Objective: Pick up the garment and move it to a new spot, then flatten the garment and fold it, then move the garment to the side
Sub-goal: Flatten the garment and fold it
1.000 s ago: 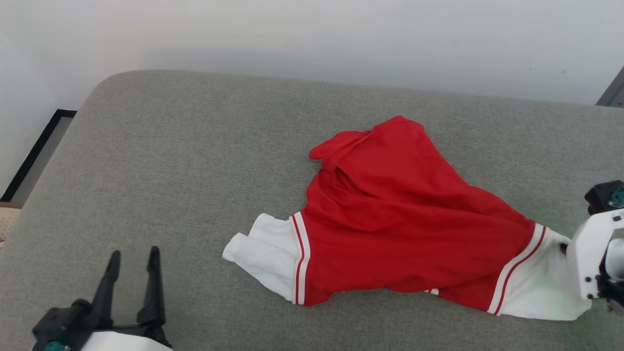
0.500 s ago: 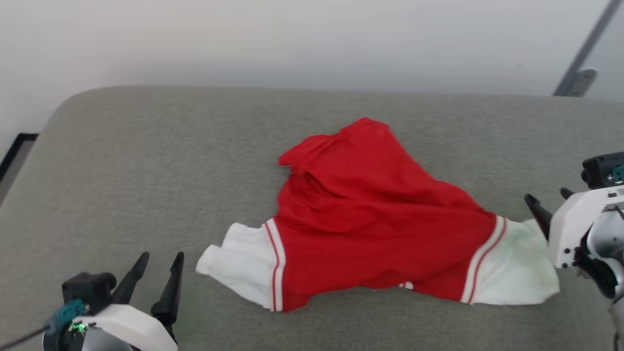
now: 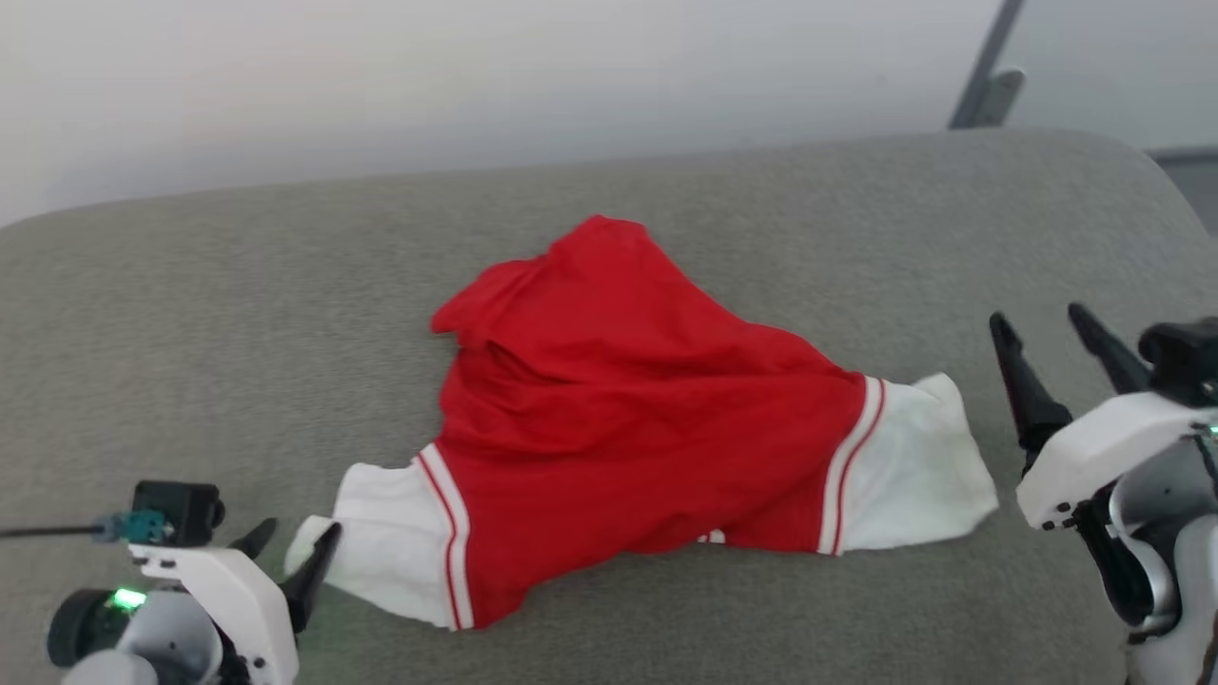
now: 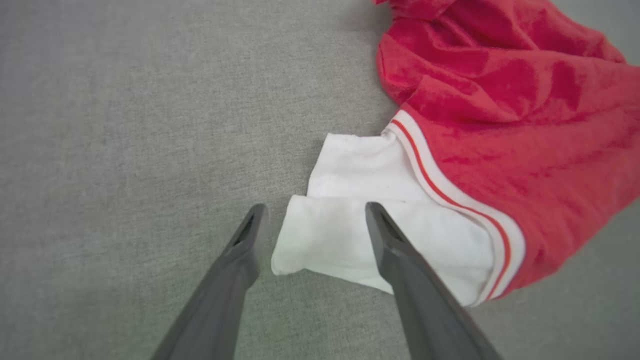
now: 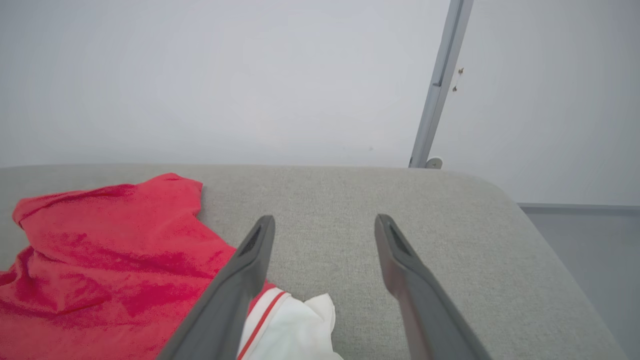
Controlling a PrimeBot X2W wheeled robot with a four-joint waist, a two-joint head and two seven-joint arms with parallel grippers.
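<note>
Currently the garment (image 3: 609,419) lies crumpled mid-tabletop (image 3: 190,314), with bare grey cloth on every side. My left fingers (image 4: 235,280) are spread at its white sleeve corner (image 4: 300,245). My right fingers (image 5: 235,285) are spread too, just off the opposite white end.

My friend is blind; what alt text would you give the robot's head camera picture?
A crumpled red-and-white garment lies on a grey padded surface. The open left gripper, lower left, has its fingertips by one white sleeve end; the open right gripper, at the right, stands clear of the other sleeve end.
</note>
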